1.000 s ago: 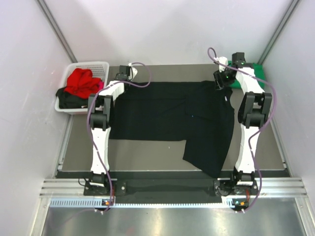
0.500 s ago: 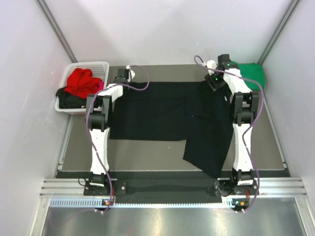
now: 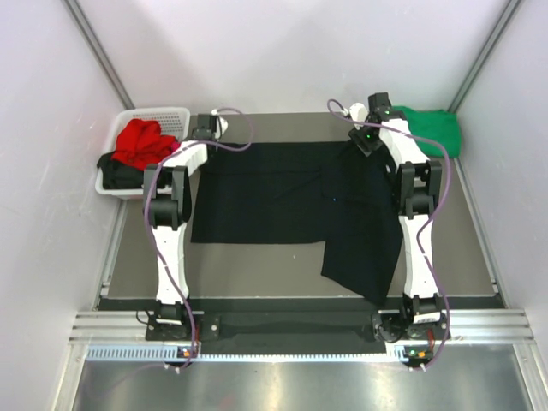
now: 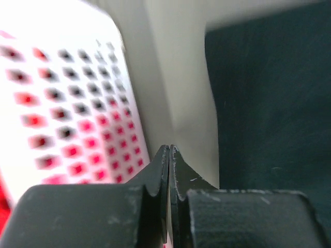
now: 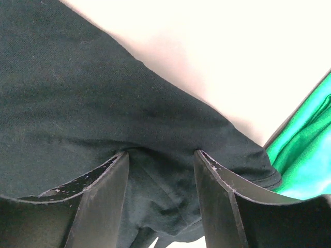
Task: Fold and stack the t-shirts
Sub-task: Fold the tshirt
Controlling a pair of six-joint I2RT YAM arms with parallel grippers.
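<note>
Table (image 3: 282, 257) overhead; wrist-only detail: black t-shirt (image 5: 77, 103) between right hand (image 5: 160, 168) fingers

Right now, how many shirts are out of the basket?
2. The black shirt is spread across the table's middle; the green shirt is folded at the far right corner. The basket at far left holds red and dark cloth, so more may be hidden there.

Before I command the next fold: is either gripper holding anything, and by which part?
Left gripper is shut on nothing, beside the black t-shirt. Right gripper straddles a bunched fold near its far right corner, jaws not closed.
</note>
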